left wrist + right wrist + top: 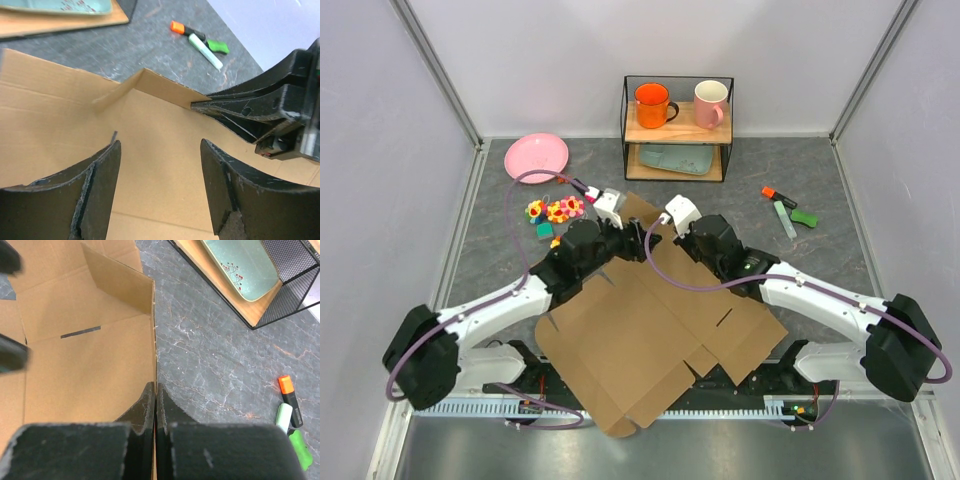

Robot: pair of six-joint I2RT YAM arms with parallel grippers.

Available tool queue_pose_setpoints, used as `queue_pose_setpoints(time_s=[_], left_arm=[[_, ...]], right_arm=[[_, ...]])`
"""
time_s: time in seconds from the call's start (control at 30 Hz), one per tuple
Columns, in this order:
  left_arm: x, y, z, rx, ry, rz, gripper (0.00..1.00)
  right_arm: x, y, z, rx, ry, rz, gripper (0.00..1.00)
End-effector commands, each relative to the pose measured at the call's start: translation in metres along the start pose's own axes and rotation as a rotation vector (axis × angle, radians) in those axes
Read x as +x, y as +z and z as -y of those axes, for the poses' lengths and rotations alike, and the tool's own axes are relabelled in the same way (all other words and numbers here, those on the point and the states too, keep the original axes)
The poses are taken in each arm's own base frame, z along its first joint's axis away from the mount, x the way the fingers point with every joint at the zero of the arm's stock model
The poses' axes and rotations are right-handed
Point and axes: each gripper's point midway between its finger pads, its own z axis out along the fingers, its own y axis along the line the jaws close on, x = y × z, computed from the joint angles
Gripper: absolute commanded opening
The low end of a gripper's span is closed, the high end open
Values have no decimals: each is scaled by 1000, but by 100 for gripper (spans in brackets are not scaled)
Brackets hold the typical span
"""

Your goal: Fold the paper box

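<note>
L end effector [160,146] spread over paper box [60,115]; R end effector [155,392] pressed together, pinching box edge.

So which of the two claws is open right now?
The left gripper: its jaws stand wide apart above the paper box, holding nothing. The right gripper is shut, pinching the box's edge.

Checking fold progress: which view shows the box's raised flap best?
Right wrist: the raised flap of the paper box shows its whole face and crease. Left wrist sees it from low down, at a shallow angle. Top external shows it too small and partly covered to judge.
</note>
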Motion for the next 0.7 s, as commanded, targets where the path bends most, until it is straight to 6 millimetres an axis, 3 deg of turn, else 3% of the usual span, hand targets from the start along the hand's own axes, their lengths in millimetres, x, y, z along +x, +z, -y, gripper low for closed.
queue_pose_setpoints(time_s=[0.0, 0.07, 0.13, 0.2, 0.4, 0.53, 0.67], left_arm=[[-14, -32, -27, -140, 50, 48, 72], [-8, -47, -39, -197, 24, 60, 72], [7, -60, -63, -323, -33, 36, 74], [33, -72, -84, -415, -67, -34, 75], [92, -74, -108, -502, -231, -228, 77], [109, -71, -119, -530, -308, -251, 77], [109, -68, -128, -537, -336, -235, 77]], right_arm=[[-35, -9, 12, 24, -12, 80, 0], [-37, -11, 9, 0, -20, 89, 0], [-38, -12, 4, -29, -22, 93, 0], [-38, -12, 0, -56, -24, 94, 0], [-38, -8, -14, -123, -6, 87, 0], [-39, -9, -18, -145, -5, 88, 0], [-37, -11, -18, -150, -5, 89, 0]])
